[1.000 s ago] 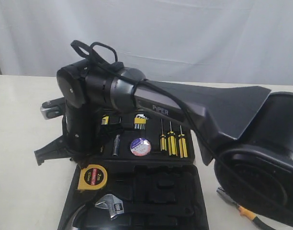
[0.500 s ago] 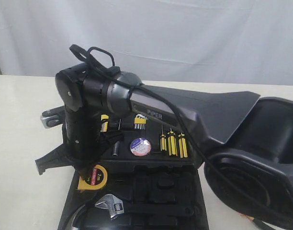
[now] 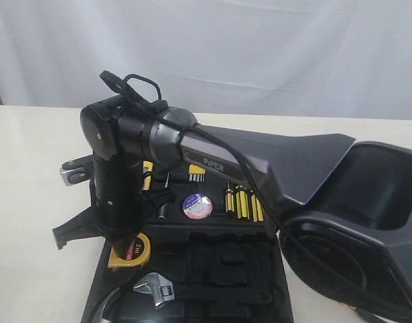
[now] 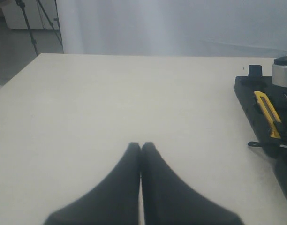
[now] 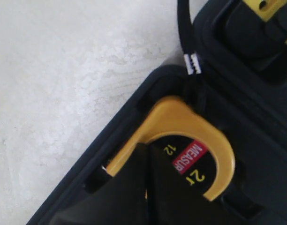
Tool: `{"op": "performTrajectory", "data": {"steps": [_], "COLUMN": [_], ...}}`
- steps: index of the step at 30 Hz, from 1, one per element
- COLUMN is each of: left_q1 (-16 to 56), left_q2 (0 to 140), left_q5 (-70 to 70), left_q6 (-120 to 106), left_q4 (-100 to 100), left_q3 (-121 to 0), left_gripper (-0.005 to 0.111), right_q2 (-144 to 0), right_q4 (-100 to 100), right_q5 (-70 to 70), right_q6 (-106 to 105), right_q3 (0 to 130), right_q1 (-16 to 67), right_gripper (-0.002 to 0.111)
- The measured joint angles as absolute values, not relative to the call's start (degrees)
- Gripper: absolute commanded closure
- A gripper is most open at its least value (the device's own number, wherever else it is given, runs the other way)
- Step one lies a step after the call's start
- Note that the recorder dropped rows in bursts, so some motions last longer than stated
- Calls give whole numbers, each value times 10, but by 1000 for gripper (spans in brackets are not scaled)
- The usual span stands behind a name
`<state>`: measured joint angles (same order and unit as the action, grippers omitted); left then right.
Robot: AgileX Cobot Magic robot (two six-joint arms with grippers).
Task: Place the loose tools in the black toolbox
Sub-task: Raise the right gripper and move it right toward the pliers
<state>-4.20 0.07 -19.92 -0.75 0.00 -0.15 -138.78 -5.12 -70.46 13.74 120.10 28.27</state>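
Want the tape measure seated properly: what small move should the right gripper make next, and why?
Probably press straight down a little: the shut right gripper has its tips over the yellow tape measure, which seems to sit tilted in the corner recess of the black toolbox, not yet flush.

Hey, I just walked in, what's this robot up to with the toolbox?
The right claw, shut, is down on the yellow tape measure at a corner of the open black toolbox, seemingly nudging rather than gripping it. The left claw, also shut, hangs over the table beside the case. The utility knife and tape roll already lie inside.
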Motion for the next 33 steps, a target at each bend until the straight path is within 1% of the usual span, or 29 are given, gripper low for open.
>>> {"op": "performTrajectory", "data": {"steps": [12, 26, 30, 33], "left_q1": [-42, -42, -42, -42], "left_q2": [1, 1, 1, 1], "left_q5": [-199, -199, -199, -199], "left_q6": [-7, -7, -7, -7], "left_q4": [0, 0, 0, 0], "left_q3": [-1, -1, -1, -1], "left_gripper": [107, 107, 107, 107], "right_q2": [-1356, -1382, -1362, -1321], "right_q4": [-16, -25, -27, -20], "right_q5": [-689, -699, -699, -699], "right_q6": [131, 119, 118, 117], "right_q3": [1192, 1195, 1192, 1192], "right_q1": [283, 283, 283, 283], "right_gripper": [109, 109, 109, 109]}}
